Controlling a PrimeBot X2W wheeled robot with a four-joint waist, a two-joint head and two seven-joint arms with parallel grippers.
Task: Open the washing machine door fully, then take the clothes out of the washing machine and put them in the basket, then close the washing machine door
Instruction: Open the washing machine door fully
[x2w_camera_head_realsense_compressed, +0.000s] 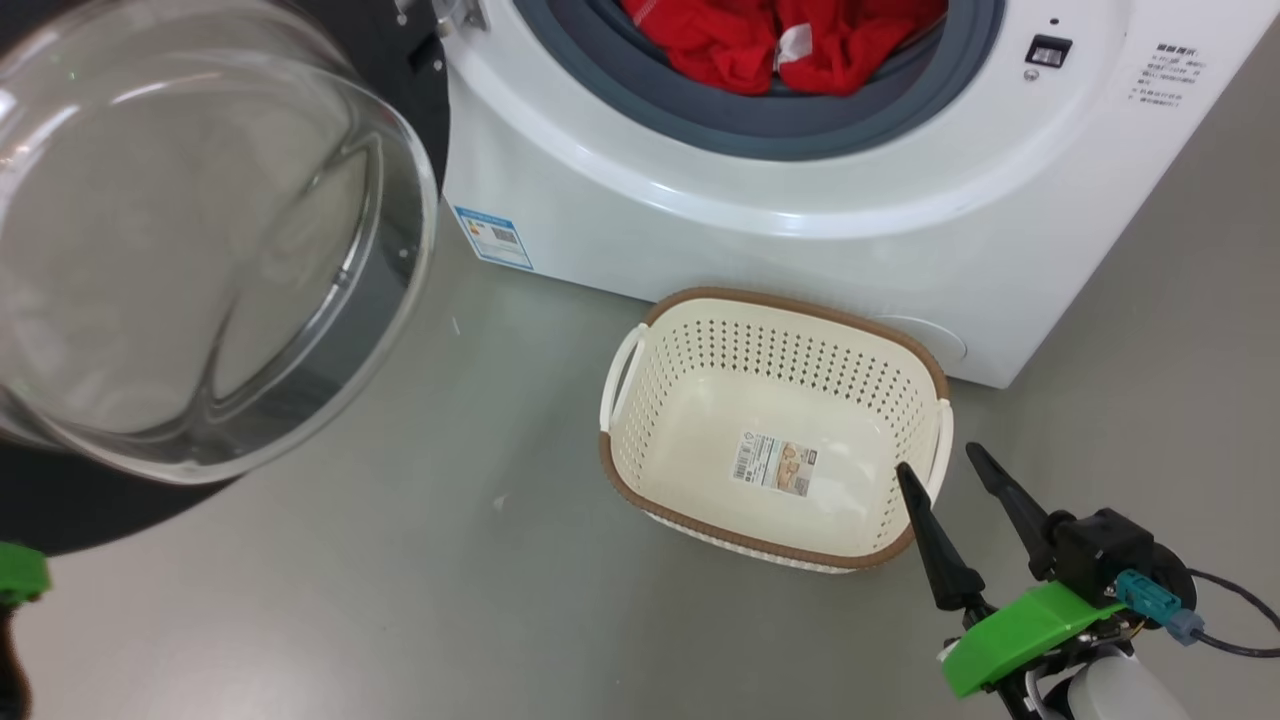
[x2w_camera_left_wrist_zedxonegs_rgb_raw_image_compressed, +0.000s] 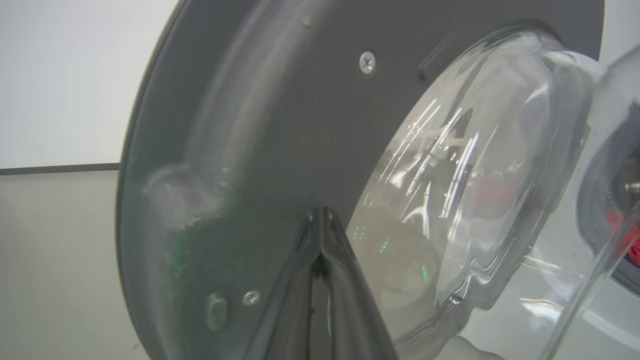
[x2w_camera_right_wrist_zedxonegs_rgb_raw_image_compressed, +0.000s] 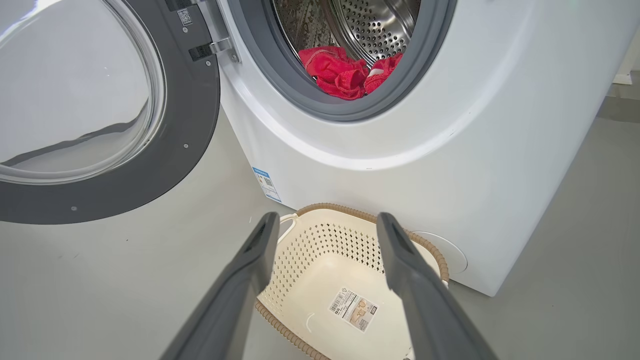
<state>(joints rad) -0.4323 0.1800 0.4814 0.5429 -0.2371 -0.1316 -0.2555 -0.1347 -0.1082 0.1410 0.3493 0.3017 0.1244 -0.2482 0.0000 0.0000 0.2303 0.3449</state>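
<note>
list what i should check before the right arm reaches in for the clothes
1. Washing machine door swung clear of the opening: ok.
2. Clothes lying at the front of the drum, in plain sight: ok.
3. Basket upright on the floor before the washing machine, holding just its label: ok.
4. Right tool open, empty: ok.
5. Left tool shut, tips by the door's inner face; whether it touches: cannot tell.

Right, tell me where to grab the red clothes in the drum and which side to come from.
Likely best: the bunched hump of the clothes at the front of the drum, behind the gasket; it stands proud and its folds offer a pinch. Come straight in from the front through the open mouth, right gripper with jaws wide.
</note>
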